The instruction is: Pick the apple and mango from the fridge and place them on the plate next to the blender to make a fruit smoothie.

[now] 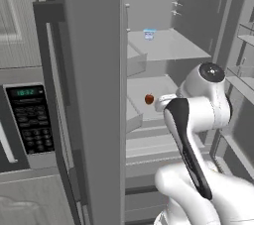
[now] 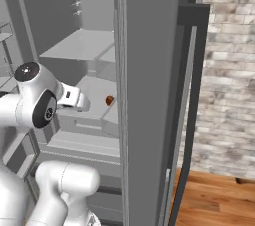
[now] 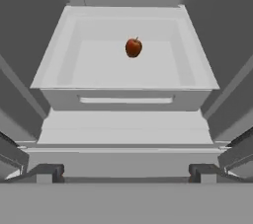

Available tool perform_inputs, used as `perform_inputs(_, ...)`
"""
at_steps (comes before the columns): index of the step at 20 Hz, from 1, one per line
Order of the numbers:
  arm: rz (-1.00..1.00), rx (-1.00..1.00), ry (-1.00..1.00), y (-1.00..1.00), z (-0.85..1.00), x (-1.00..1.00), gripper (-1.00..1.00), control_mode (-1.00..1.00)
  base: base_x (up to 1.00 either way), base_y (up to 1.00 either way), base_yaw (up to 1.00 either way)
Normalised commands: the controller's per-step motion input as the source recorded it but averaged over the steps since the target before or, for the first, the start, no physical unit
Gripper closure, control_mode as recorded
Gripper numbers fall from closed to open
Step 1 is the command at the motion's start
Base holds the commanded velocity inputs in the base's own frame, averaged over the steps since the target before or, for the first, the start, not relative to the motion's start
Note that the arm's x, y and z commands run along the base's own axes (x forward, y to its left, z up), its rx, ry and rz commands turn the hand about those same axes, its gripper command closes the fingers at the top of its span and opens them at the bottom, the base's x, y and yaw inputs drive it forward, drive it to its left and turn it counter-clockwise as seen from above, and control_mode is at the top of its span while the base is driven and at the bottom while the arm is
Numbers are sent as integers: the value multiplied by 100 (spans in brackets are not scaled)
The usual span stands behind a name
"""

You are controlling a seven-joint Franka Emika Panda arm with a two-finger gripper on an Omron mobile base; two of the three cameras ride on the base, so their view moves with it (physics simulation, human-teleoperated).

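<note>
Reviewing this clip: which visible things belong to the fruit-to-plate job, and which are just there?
Job:
apple, alone in a white drawer
fridge, doors open
gripper, open, short of the apple

Just there:
microwave, left of the fridge
small blue-lidded container, upper shelf
brick wall

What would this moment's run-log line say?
phase: reaching into fridge | gripper: open, empty | apple: on white inner shelf, ahead of gripper, untouched

The arm (image 1: pixel 198 120) is glossy white, built of thick rounded segments. A long black strip runs down one link, and a round dark cap with small pale dots covers a joint. The fingers (image 3: pixel 49 172) are small, dark and blocky
</note>
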Motion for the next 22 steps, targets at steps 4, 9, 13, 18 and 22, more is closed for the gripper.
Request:
perform_inputs(4, 0, 0, 2, -19, -25, 100, -100, -100, 0, 0, 0)
perform_inputs(9, -2, 1, 1, -33, -49, 100, -100, -100, 0, 0, 0)
perform_inputs(13, -6, 4, 0, 0, -55, 82, -100, -100, 0, 0, 0)
perform_inputs(18, -6, 3, 0, 0, -63, 82, -100, -100, 0, 0, 0)
perform_inputs(22, -5, 0, 1, 0, -13, 82, -100, -100, 0, 0, 0)
